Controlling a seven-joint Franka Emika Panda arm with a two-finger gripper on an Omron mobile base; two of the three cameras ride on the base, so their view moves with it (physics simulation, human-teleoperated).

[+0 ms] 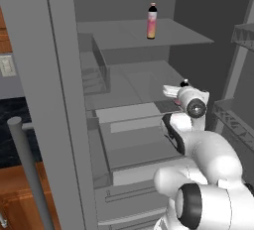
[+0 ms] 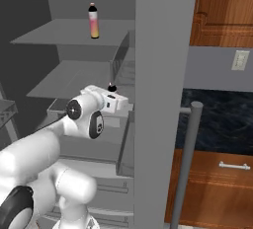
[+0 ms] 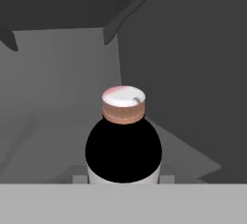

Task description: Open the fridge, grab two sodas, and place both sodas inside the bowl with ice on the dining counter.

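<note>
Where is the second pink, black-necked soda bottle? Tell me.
The pink soda bottle with a black neck stands upright on the upper grey shelf of the open fridge, above and left of the white arm in the left base view, at upper left in the right base view.

This is a home kitchen, rendered rather than filmed, and I am standing right at the open fridge, looking past its grey door edge at shelves with one pink soda bottle upright on the top one and another lower down, at my gripper. To either side run reddish-brown wooden cabinets with a metal drawer pull, a black white-veined stone counter top and a grey wall carrying a pale switch plate. Another wooden cabinet hangs above that wall on the right.
</note>
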